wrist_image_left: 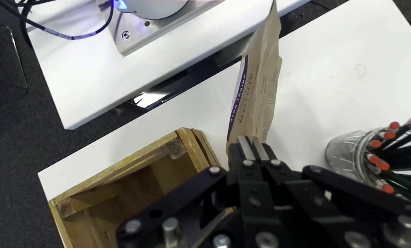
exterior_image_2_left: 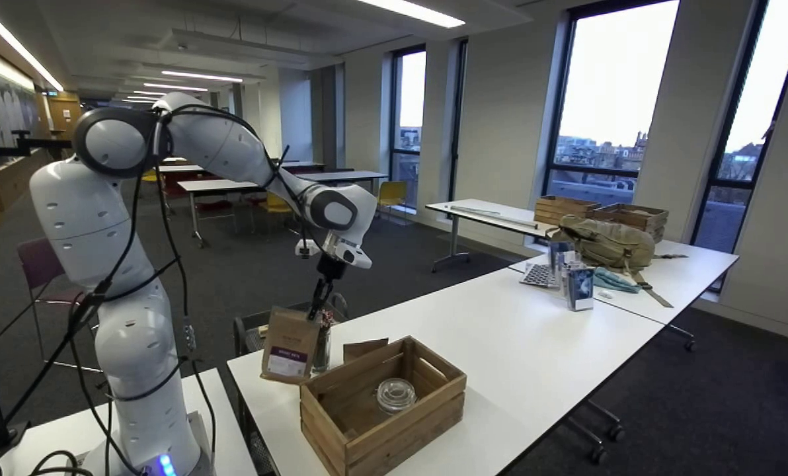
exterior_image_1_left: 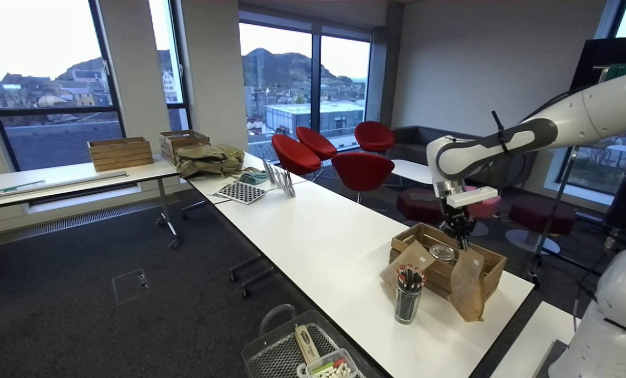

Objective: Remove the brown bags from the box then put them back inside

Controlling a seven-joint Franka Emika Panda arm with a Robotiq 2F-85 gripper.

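Nearest of all, at bottom centre of the wrist view, the claw (wrist_image_left: 253, 148) pinches a brown bag (wrist_image_left: 257, 89) by its top corner, the long axis running up to the frame's upper edge. Lower left lies the wooden box (wrist_image_left: 193, 150), probably this bag's destination; in an exterior view a second bag (exterior_image_1_left: 408, 256) seems to lean against it.

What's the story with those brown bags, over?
Pincer shut on brown bag, outside the box. Second bag also out, beside the box. Pencil glass close by, could get bumped.
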